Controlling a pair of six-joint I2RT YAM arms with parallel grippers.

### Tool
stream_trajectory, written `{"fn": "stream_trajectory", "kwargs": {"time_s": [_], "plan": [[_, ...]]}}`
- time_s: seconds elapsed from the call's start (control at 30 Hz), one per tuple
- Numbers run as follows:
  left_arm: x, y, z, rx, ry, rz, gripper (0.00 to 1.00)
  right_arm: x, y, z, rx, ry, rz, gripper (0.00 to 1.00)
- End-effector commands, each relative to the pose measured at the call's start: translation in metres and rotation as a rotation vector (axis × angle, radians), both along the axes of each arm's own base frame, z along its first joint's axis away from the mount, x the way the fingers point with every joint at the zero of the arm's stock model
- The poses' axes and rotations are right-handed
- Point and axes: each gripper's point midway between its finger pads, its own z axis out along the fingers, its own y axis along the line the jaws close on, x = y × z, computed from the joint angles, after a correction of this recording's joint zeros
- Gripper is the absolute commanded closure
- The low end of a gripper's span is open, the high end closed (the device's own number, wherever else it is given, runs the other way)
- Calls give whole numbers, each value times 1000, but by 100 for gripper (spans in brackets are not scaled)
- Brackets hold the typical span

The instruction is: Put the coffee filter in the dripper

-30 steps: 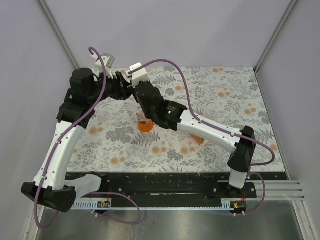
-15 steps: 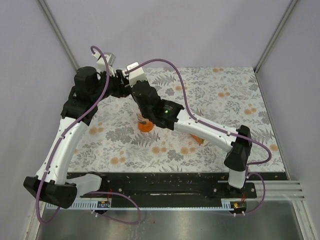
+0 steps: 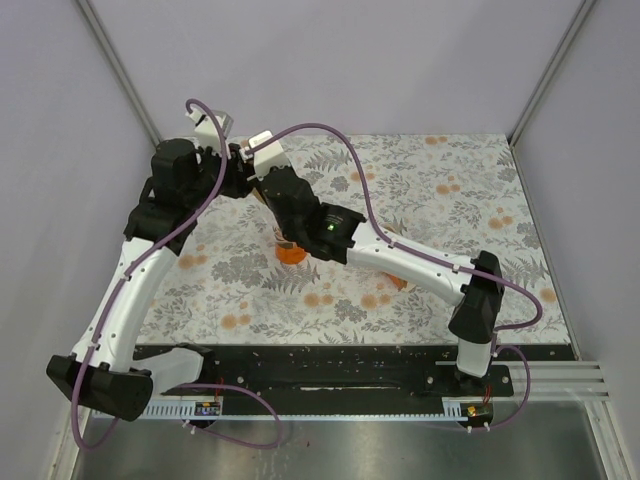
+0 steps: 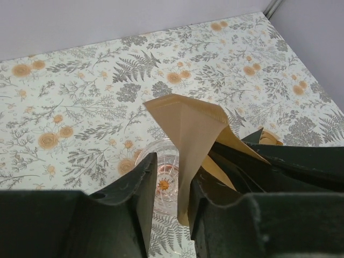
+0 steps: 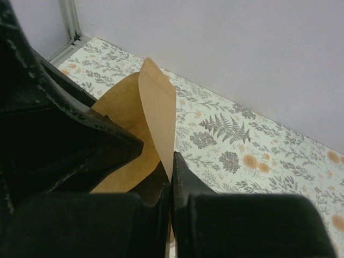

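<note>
coffee filter pinched by the right end effector, above the dripper.

Top view sits high behind the arm bases, looking down and forward over the whole table, both arms in frame, walls closing the far side. Left wrist camera rides just behind the left gripper, looking along its fingers and down at the table, very close; the filter fills the centre and the dripper shows below it. Right wrist camera looks along the right gripper toward the far wall, also very close, with the filter right in front. Both wrist views share the filter; the top view sees the dripper too.
</note>
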Motion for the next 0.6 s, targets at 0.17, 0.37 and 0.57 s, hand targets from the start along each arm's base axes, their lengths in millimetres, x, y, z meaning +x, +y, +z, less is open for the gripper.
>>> {"fn": "stream_trajectory", "kwargs": {"time_s": [0.17,0.37,0.57], "plan": [[-6,-15,19,-44,-92,-94,64,-17,8,34,122,-13,108,100],[-1,2,15,44,-110,-29,100,-3,-18,33,93,-28,5,100],[-1,25,20,171,-172,45,100,13,-56,29,56,-47,-103,100]]}}
